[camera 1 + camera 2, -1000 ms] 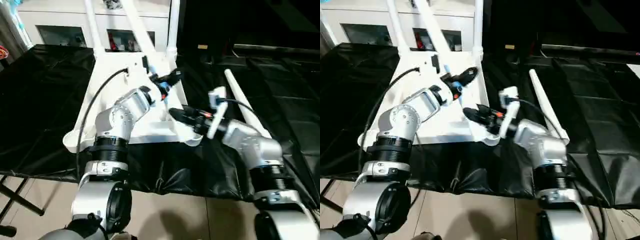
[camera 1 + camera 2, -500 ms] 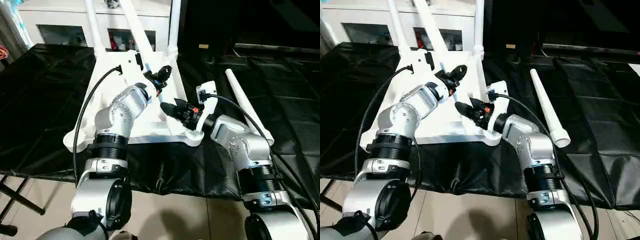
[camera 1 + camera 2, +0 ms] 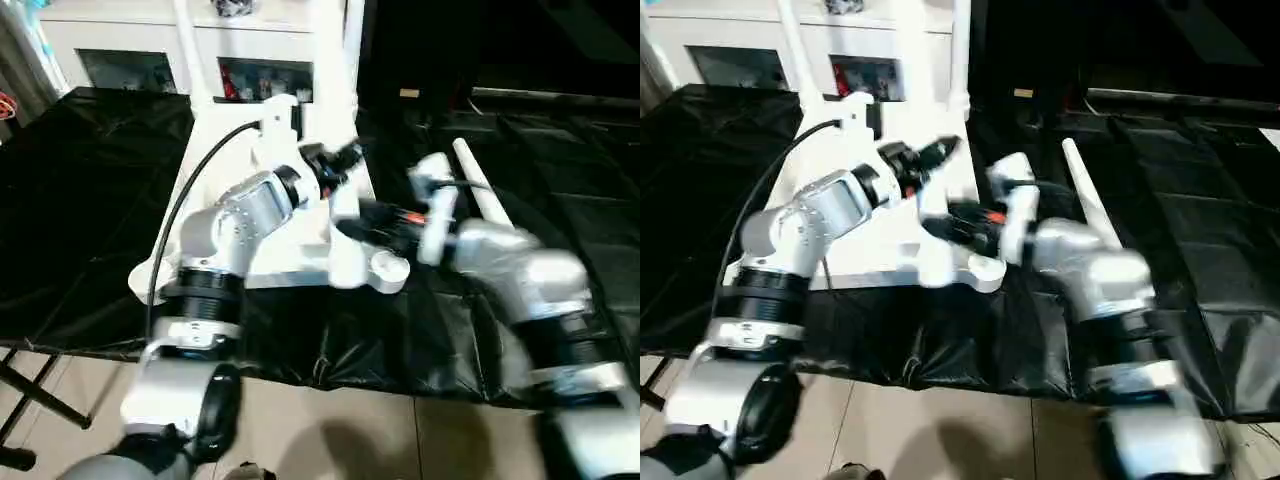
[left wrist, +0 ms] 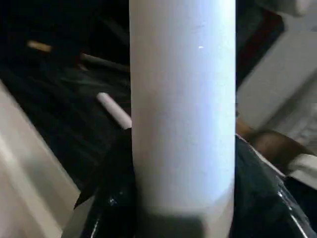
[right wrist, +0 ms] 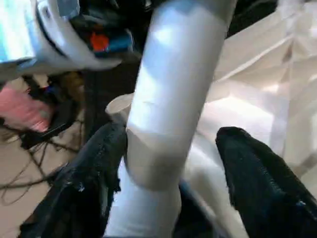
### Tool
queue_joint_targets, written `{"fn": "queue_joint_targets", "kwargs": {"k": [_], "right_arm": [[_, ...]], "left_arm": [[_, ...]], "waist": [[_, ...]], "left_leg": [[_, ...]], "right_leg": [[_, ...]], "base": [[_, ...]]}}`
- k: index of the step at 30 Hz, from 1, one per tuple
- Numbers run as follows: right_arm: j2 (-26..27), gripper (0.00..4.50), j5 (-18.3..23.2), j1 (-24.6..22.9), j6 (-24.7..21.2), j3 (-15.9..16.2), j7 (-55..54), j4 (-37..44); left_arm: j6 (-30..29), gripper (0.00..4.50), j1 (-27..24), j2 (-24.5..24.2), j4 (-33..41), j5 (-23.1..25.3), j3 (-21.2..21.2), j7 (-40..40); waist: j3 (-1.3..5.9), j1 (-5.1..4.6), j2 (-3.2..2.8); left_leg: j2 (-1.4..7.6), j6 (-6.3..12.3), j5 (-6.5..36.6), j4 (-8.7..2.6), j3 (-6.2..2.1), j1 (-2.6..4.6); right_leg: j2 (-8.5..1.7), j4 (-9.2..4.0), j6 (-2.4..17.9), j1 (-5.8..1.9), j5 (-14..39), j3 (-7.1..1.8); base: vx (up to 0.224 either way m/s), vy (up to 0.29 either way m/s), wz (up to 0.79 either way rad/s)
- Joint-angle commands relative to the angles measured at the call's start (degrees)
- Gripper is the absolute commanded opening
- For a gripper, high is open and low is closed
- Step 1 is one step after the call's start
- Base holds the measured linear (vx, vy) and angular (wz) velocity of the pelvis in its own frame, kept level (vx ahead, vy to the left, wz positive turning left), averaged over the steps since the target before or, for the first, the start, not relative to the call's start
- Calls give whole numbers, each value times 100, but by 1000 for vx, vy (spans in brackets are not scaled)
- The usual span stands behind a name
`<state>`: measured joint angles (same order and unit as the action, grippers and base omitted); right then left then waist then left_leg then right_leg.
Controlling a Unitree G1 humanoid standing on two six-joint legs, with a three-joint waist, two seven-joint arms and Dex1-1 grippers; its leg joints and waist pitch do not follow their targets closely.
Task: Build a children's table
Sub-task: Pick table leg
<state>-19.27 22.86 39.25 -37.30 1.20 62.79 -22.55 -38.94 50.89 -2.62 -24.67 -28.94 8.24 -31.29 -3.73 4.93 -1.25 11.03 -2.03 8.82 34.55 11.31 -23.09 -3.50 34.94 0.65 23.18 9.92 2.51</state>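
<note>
The children's table lies upside down on black cloth, its white top (image 3: 215, 112) showing ribs. Two legs stand in the far corners (image 3: 185, 40) (image 3: 352, 50). Another white leg (image 3: 343, 250) stands nearly upright, its lower end beside the near right corner socket (image 3: 388, 268). My left gripper (image 3: 345, 158) is shut on this leg (image 4: 183, 99), black fingers (image 4: 111, 198) pressed to both sides. My right gripper (image 3: 350, 218) is lower on the same leg (image 5: 168, 84), open, with one finger (image 5: 257, 178) clear of it. A loose leg (image 3: 478, 185) lies on the cloth to the right.
A white cabinet (image 3: 130, 40) with glass doors stands behind the table. Black cloth (image 3: 80, 200) covers the work surface, whose front edge drops to a tiled floor (image 3: 350, 440). A black cable (image 3: 190, 190) arcs over my left forearm.
The held leg has swung from leaning back-left to nearly upright, its lower end now by the near right corner. My left gripper closed on it and my right gripper opened.
</note>
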Motion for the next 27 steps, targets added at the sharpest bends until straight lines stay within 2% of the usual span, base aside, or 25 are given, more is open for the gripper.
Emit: {"fn": "queue_joint_targets", "kwargs": {"k": [1, 2, 3, 8, 12, 14, 16, 20, 22, 23, 26, 27], "right_arm": [[-39, 359, 55, 124, -67, 85, 136, -30], [-180, 367, 147, 166, -261, 183, 517, -99], [-268, 367, 172, 151, -314, 299, 773, -78], [-304, 367, 266, 65, -347, 499, 1162, 72], [-242, 367, 267, 59, -387, 519, 1182, 81], [-235, 333, 280, 70, -391, 540, 1182, 57], [-204, 330, 321, 62, -412, 525, 1166, 57], [-153, 294, 336, 25, -392, 494, 1121, 91], [-129, 285, 350, 16, -419, 472, 1109, 116], [-118, 261, 351, 13, -424, 464, 1087, 120], [-81, 250, 367, 5, -420, 421, 1008, 126], [-62, 234, 383, -4, -420, 394, 961, 130]], "left_arm": [[-83, 190, 6, -34, 187, -124, -72, -191], [-310, 190, -70, -185, 412, -306, -257, -747], [-458, 190, -131, -266, 590, -433, -365, -1037], [-673, 190, -252, -302, 922, -694, -462, -1452], [-693, 189, -272, -267, 937, -715, -454, -1457], [-709, 189, -281, -271, 950, -742, -454, -1472], [-717, 189, -270, -263, 942, -786, -410, -1449], [-742, 189, -270, -252, 967, -801, -366, -1436], [-743, 189, -274, -251, 978, -798, -362, -1435], [-741, 189, -277, -251, 978, -798, -359, -1433], [-738, 189, -282, -241, 969, -812, -341, -1417], [-739, 189, -292, -236, 980, -814, -340, -1408]], "waist": [[466, -6, 94], [468, -4, 141], [463, 10, 113], [456, 18, 107], [453, 6, 110], [452, 9, 107], [461, 10, 109], [464, 8, 112], [461, 8, 105], [462, 7, 109], [458, 5, 108], [458, -3, 180]], "left_leg": [[190, 277, 954, -324, -103, 163], [179, 305, 934, -320, -100, 166], [205, 335, 876, -323, -97, 157], [212, 314, 937, -319, -95, 168], [207, 240, 1009, -327, -102, 180], [206, 228, 1002, -328, -102, 178], [205, 234, 961, -326, -104, 177], [202, 265, 902, -321, -100, 172], [204, 265, 928, -325, -103, 175], [202, 252, 934, -325, -103, 174], [202, 230, 970, -328, -104, 178], [203, 243, 960, -331, -95, 175]], "right_leg": [[-420, -414, 1222, -290, 1106, -190], [-415, -409, 1240, -305, 1144, -178], [-416, -403, 1261, -293, 1158, -181], [-414, -407, 1286, -272, 1252, -179], [-407, -424, 1181, -263, 1423, -187], [-412, -429, 1168, -264, 1434, -188], [-405, -414, 1169, -268, 1341, -187], [-405, -408, 1193, -272, 1252, -185], [-405, -412, 1195, -268, 1279, -183], [-405, -411, 1183, -270, 1302, -184], [-405, -418, 1163, -266, 1363, -186], [-403, -425, 1148, -270, 1367, -187]], "base": [[0, 0, 0], [0, 0, 0], [0, 0, 0], [0, 0, 0], [0, 0, 0], [0, 0, 0], [0, 0, 0], [0, 0, 0], [0, 0, 0], [0, 0, 0], [0, 0, 0], [0, 0, 0]]}}
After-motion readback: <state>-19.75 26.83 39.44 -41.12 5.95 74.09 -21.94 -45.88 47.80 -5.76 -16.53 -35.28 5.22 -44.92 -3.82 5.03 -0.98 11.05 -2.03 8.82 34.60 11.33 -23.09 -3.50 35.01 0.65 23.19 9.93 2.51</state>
